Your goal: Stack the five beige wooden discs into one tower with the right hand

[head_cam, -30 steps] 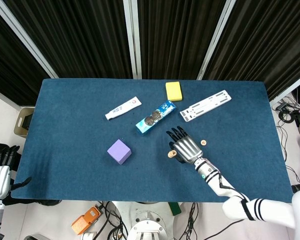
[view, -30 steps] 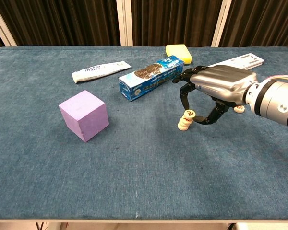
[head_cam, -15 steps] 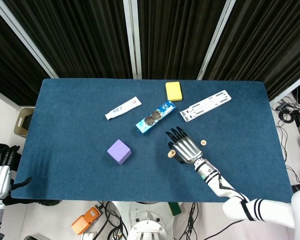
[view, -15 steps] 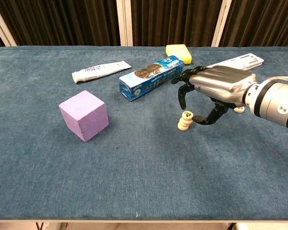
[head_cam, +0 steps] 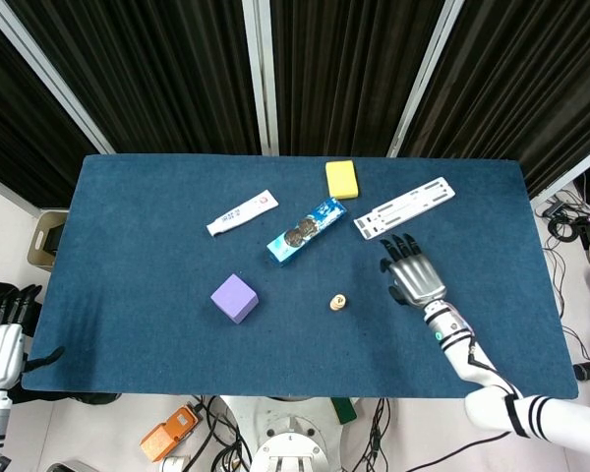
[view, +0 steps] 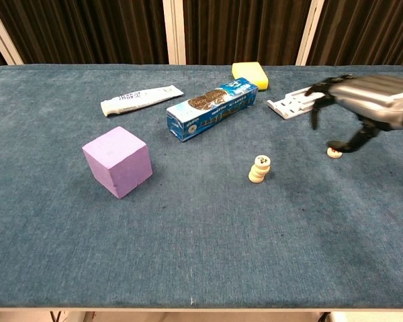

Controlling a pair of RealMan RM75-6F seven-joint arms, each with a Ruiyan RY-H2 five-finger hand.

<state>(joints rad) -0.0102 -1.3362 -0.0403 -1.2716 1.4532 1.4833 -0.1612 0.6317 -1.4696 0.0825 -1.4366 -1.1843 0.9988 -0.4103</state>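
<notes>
The small tower of discs [view: 259,168] stands upright on the blue surface [view: 188,248], near the middle, well apart from the purple cube [view: 117,161]. In the chest view it looks like four pieces, but the seams are small and I cannot count them with certainty. One loose disc [view: 334,151] lies flat on the cloth further to the robot's right, under the right robot hand [view: 363,100].

This hand hangs above the loose disc with its fingers apart and bent down; the thumb tip is just beside the disc and nothing is held.

I judge the disc to be light, stiff wood, thin and rather smooth. It can slide on the cloth or tip if pushed from one side only. The best hold is probably a pinch on two opposite points of its rim, keeping it level. The tower is narrow, so a small knock may topple it.

In the head view the loose disc is hidden by the hand. The wrist is cut off at the chest view's edge. The left robot hand [head_cam: 2,334] is only partly in view at the frame edge, but I can tell that it is open.
</notes>
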